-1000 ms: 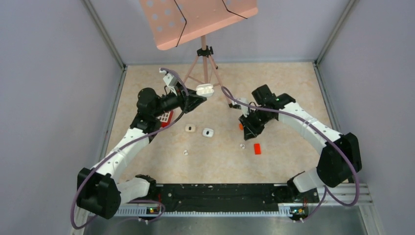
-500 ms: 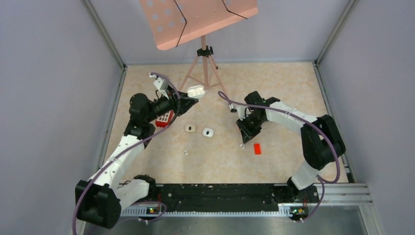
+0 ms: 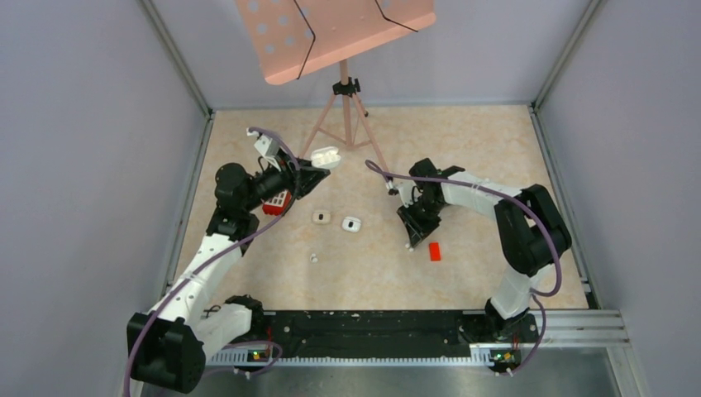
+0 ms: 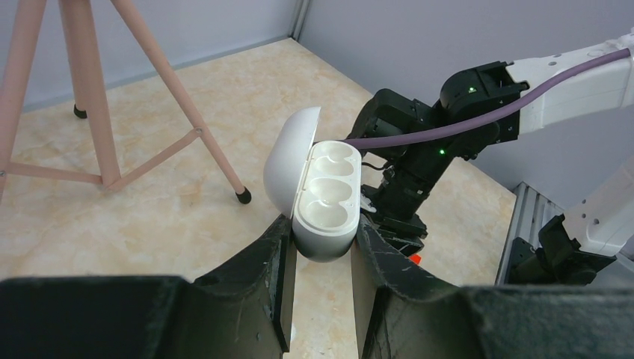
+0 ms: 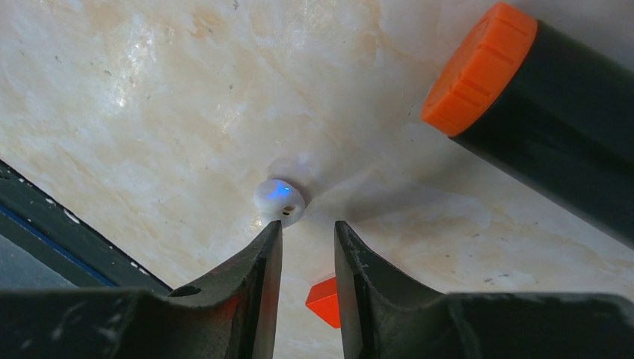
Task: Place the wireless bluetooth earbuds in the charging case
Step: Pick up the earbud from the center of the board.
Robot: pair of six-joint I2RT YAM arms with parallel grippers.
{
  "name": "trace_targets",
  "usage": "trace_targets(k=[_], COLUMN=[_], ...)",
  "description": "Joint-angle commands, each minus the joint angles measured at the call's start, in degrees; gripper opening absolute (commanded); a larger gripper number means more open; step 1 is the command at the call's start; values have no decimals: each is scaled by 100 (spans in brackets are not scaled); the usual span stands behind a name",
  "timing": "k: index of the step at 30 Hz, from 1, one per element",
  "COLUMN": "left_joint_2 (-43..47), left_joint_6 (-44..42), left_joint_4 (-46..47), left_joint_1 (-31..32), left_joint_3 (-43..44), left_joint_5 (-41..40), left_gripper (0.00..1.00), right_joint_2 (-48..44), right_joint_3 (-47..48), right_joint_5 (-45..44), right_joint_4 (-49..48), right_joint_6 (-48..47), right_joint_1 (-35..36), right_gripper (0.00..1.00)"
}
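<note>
The open white pebble-shaped plastic charging case (image 4: 325, 217) looks smooth and satiny. The tiny round white plastic earbud (image 5: 279, 200) is glossy. The beige marble-patterned counter (image 5: 149, 97) is smooth, with a faint sheen.

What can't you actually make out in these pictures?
- Top view: beige case and white case, too small to tell whether open or filled.
- Top view: red object, half hidden under the left arm; unidentifiable.
- Left wrist view: charging case underside, covered by fingers of the left end effector.
- Right wrist view: red block, mostly hidden behind a finger of the right end effector.
</note>
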State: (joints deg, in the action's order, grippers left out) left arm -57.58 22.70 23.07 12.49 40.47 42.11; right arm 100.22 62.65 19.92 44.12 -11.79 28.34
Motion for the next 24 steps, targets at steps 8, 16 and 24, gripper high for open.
trace_targets(k=[8, 16, 24], left_joint_2=[166, 195, 234], left_joint_6=[-37, -90, -125], left_joint_4=[139, 117, 111], left_joint_1=[-63, -66, -71], left_joint_3=[-113, -184, -272], left_joint_5=[-159, -193, -235], left_gripper=[0, 0, 0], right_joint_2=[24, -13, -116], right_joint_3=[100, 68, 77], right_joint_5=[-74, -168, -164], right_joint_4=[-170, -241, -229], right_joint_6=[43, 102, 142], right_joint_1=[267, 443, 490], right_gripper=[35, 35, 12])
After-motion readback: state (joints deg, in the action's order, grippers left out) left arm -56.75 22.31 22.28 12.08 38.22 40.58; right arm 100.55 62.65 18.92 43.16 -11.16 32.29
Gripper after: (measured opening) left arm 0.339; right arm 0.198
